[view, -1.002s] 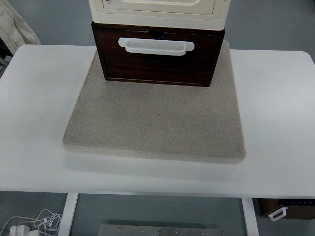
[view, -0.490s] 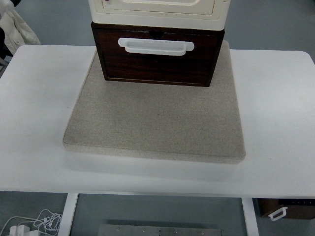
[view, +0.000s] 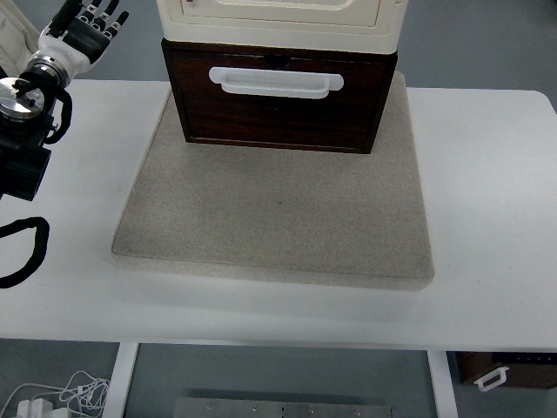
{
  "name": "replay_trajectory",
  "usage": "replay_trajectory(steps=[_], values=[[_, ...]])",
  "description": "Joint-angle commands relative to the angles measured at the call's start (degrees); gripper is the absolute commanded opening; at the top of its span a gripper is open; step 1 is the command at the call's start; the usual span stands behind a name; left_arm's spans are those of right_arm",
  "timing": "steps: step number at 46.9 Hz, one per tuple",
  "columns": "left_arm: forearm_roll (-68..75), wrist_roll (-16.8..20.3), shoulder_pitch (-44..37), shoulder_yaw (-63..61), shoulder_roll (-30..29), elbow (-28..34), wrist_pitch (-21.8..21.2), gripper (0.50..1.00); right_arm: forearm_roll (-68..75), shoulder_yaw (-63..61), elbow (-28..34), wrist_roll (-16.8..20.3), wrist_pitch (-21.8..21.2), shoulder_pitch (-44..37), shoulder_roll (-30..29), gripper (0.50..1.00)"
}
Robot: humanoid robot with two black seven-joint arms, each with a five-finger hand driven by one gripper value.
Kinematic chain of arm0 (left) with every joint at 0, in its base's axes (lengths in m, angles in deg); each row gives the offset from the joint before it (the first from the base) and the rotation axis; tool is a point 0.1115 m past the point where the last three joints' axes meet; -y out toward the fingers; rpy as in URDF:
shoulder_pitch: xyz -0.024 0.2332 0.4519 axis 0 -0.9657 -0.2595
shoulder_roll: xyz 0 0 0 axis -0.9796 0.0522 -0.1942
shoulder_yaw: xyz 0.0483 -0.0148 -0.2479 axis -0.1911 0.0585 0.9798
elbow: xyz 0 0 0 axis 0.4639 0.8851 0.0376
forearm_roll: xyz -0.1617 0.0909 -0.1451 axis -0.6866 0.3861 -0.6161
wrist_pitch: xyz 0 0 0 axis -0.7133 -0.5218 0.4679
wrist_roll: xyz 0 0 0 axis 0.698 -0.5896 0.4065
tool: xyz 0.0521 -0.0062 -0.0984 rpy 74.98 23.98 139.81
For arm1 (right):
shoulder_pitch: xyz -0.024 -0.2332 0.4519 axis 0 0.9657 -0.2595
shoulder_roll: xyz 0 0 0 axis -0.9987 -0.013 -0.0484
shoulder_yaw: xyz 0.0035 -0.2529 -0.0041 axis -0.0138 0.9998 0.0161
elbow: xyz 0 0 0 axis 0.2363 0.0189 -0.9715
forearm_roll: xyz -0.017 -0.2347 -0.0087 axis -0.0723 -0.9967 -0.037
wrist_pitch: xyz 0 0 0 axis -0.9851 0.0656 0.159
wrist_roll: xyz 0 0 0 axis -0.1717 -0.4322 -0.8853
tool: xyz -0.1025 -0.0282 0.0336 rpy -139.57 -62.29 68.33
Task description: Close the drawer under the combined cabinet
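My white table (view: pixel 487 174) carries a grey mat (view: pixel 278 218). Farther back on the mat, the dark drawer (view: pixel 278 109) (white handle (view: pixel 275 81)) sits shut under the cream cabinet (view: pixel 278 22). My left hand (view: pixel 83 30) hovers far left, fingers spread, empty.

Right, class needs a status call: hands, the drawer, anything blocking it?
Left hand up at far left, fingers open, empty. Right out of view. Dark wooden drawer is shut under cream cabinet. Grey mat in front, no obstacle.
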Motion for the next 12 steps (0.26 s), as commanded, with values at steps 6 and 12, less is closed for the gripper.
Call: replay_trajectory(steps=[6,12], values=[[-1.46,-0.04,-0.09,-0.04,1.73,-0.26,0.78,1.000,0.02,-0.05,0.00,0.00,0.00,-0.01,0.00,0.952],[-1.46,0.14,-0.09,-0.04,2.61,-0.18,0.78,1.000,0.02,-0.14,-0.09,0.00,0.09,-0.01,0.00,0.952]])
